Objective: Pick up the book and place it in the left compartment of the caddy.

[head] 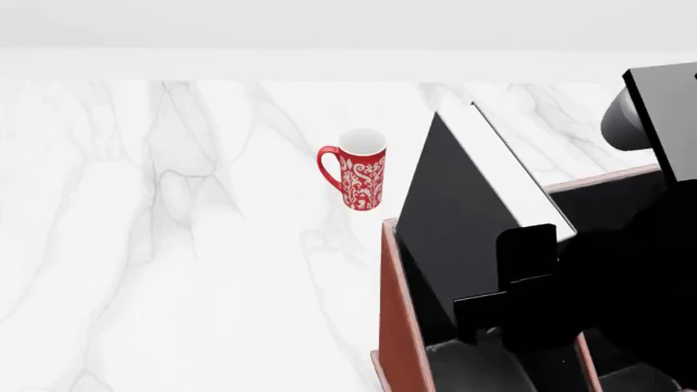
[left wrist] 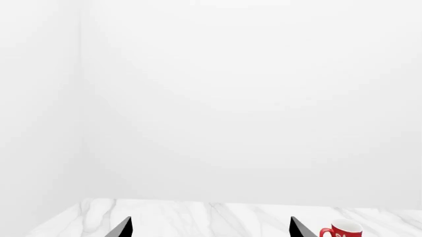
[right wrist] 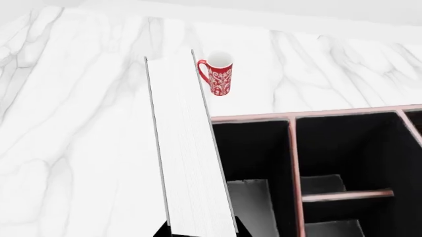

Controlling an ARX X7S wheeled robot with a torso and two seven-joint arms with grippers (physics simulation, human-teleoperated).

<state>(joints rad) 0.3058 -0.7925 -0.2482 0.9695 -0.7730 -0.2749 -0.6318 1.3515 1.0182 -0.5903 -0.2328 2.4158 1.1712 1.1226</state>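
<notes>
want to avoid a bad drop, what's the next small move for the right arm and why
Probably ease the book straight down. The right gripper holds it on edge, page edges up, its lower end already inside the caddy's left compartment but mostly above the rim.

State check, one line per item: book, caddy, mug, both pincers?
book: upright on edge, tilted, held over the caddy's left side
caddy: upright on the table, open-topped
left compartment: nothing in its visible part
mug: upright, standing apart from the caddy
right pincer: shut on the book
left pincer: open, holding nothing
</notes>
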